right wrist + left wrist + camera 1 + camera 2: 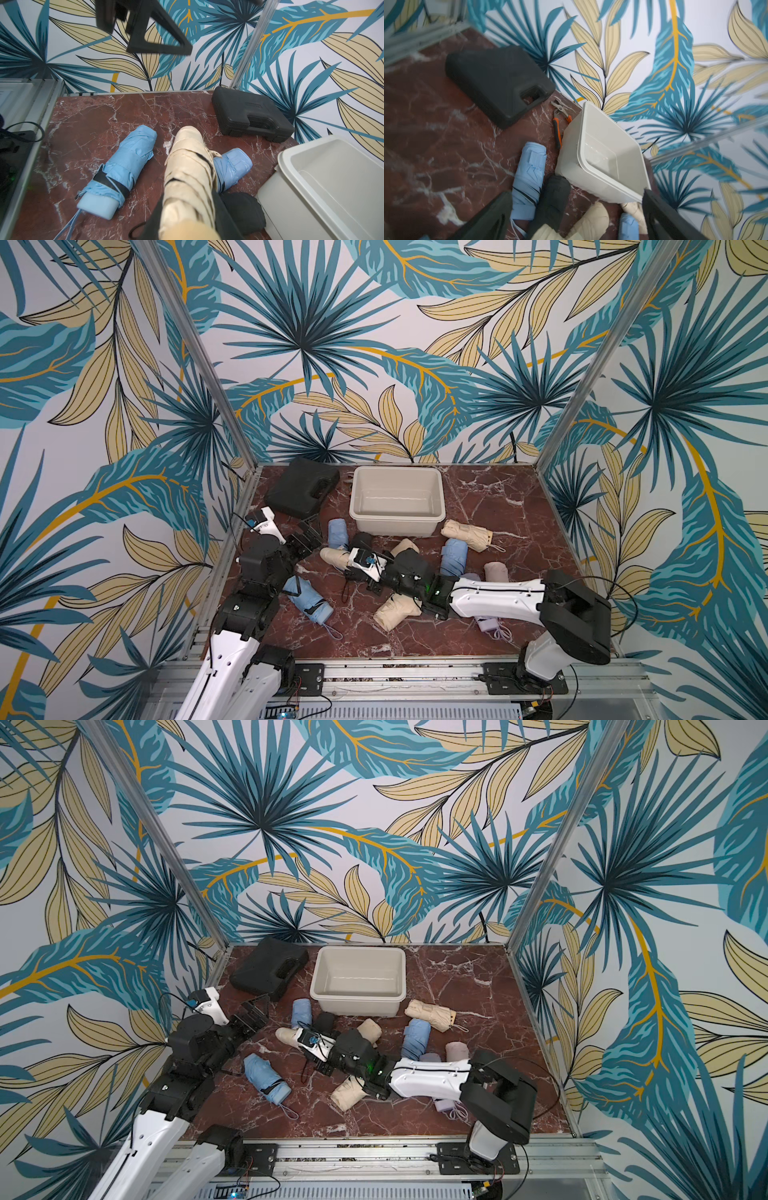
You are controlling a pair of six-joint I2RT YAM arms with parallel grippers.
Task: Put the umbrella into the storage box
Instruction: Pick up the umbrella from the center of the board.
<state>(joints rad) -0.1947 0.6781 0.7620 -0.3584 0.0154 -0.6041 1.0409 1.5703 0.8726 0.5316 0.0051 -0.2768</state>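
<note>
Judging by its bare inside, the storage box (397,526) at the back of the table (503,497), beside a black case (299,487), held no umbrella in both top views. The right end effector (343,562) was clamped on a beige umbrella (189,166) down near the box's front wall, among other folded umbrellas (309,601) lying loose. The left end effector (306,536) hung with jaws spread wide, gripping nothing. Lifting, carrying and releasing over the box all appeared left to do.
</note>
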